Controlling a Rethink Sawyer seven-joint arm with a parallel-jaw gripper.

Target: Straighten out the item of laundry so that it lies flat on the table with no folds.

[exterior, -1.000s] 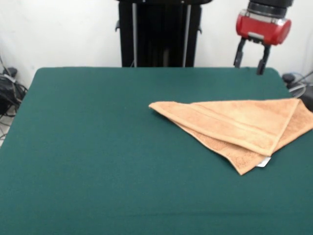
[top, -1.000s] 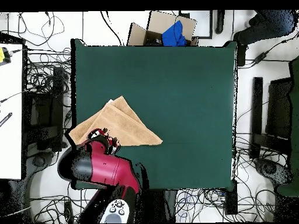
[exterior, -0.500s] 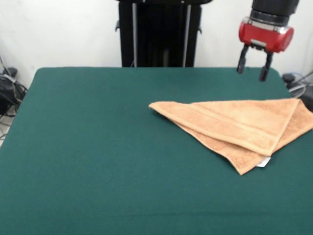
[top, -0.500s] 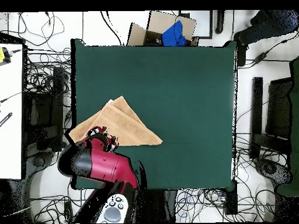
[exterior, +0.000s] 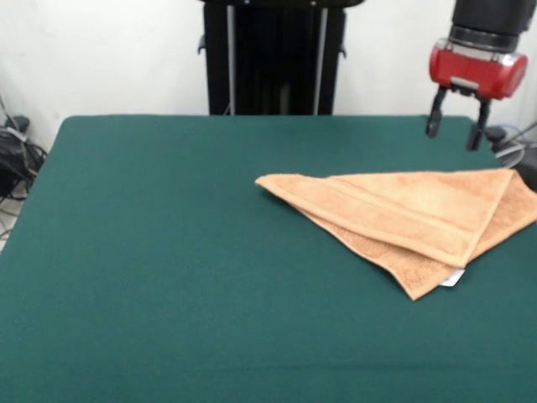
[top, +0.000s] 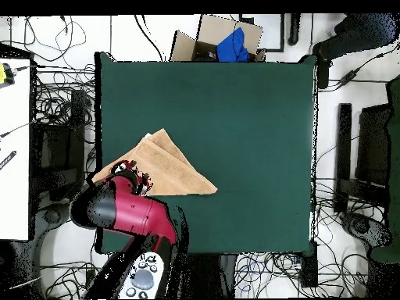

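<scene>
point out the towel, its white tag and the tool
towel [exterior: 403,210]: front view, middle of the folded top layer
white tag [exterior: 452,278]: front view, tag's middle, at the near corner
tool [exterior: 456,131]: front view, between its open tips

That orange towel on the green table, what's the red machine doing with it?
A red robot arm is meant to spread the peach-orange towel flat. Right now the towel lies folded over itself into a rough triangle near one side of the green table, with a small white tag poking out at its near corner. The gripper hangs open in the air above the towel, not touching it. So no unfolding is done yet.
</scene>
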